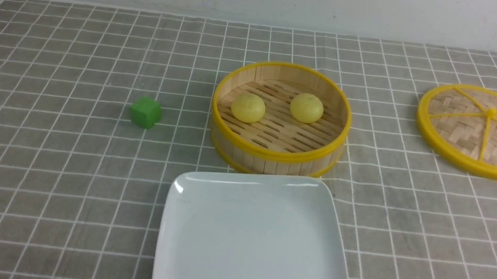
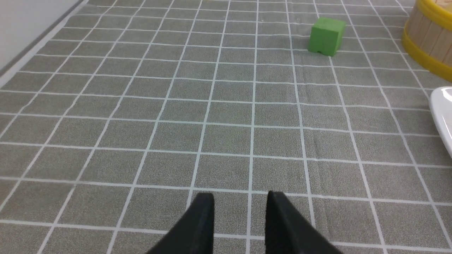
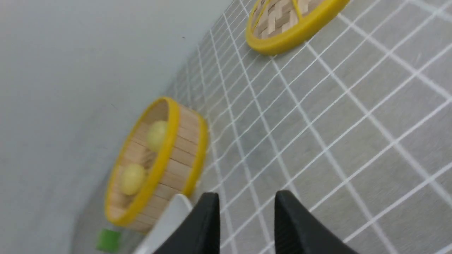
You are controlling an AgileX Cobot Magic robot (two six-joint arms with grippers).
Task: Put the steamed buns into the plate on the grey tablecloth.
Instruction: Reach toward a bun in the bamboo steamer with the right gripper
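Two pale-yellow steamed buns point(image 1: 248, 107) point(image 1: 306, 107) sit side by side inside a round bamboo steamer basket point(image 1: 276, 150). The white square plate point(image 1: 253, 246) lies empty on the grey tablecloth point(image 1: 55, 181), right in front of the basket. Only the tip of my left gripper shows in the front view. In the left wrist view my left gripper point(image 2: 241, 195) hovers open over bare cloth, with the plate's edge point(image 2: 443, 113) in sight. My right gripper point(image 3: 247, 194) is open too, with nothing between its fingers, and both buns point(image 3: 158, 134) point(image 3: 131, 179) show far off in the basket point(image 3: 183, 148).
A green cube point(image 1: 146, 112) stands on the cloth left of the basket. The flat woven yellow-rimmed lid point(image 1: 482, 131) lies at the far right. A white wall runs along the table's far edge and left side.
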